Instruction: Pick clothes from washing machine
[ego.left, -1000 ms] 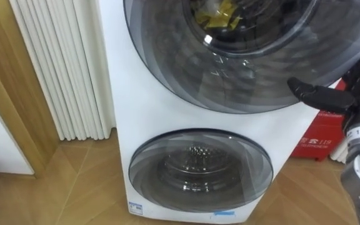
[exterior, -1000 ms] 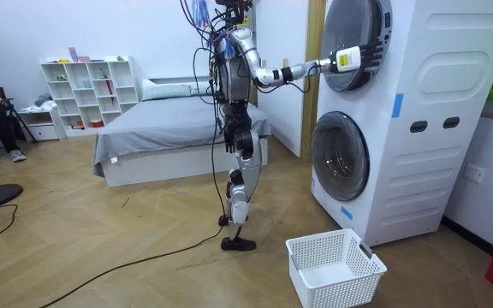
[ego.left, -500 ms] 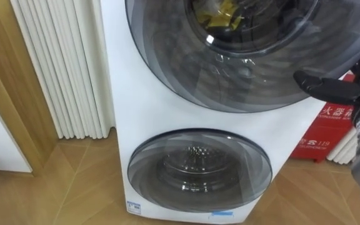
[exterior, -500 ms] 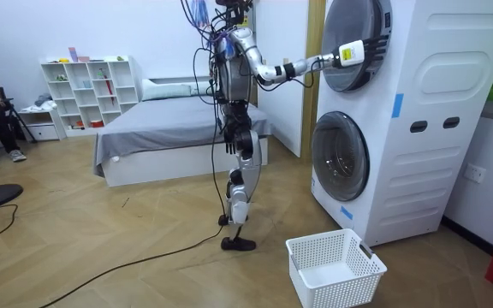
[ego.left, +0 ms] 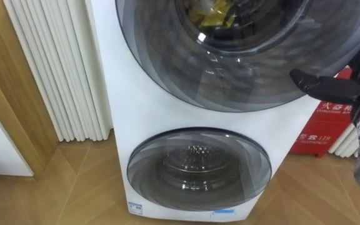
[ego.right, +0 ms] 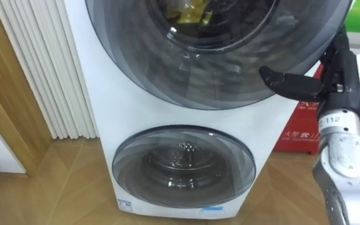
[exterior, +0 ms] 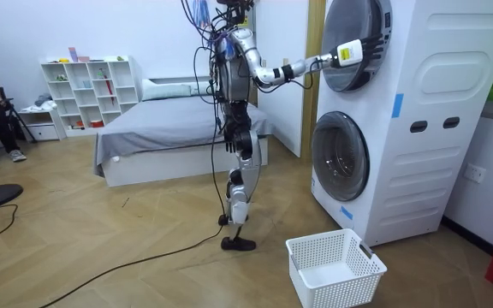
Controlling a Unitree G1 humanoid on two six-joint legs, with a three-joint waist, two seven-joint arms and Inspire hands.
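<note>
At the upper door's (ego.right: 199, 69) right rim, the right robot hand (ego.right: 341, 65) is hovering released, thumb spread, fingers straight. Behind the shut glass, yellow clothes (ego.right: 185, 14) are lying in the drum, probably soft, light and limp, so gathering a bunched fold is looking safest.

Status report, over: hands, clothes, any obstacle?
Right hand at upper door, right edge, grip unclear. Left hand down by hip. Yellow clothes behind the glass; door shut, in the way.

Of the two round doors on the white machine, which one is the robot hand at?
The upper door, with something yellow inside: the right robot hand is at its right rim, above the lower door.
</note>
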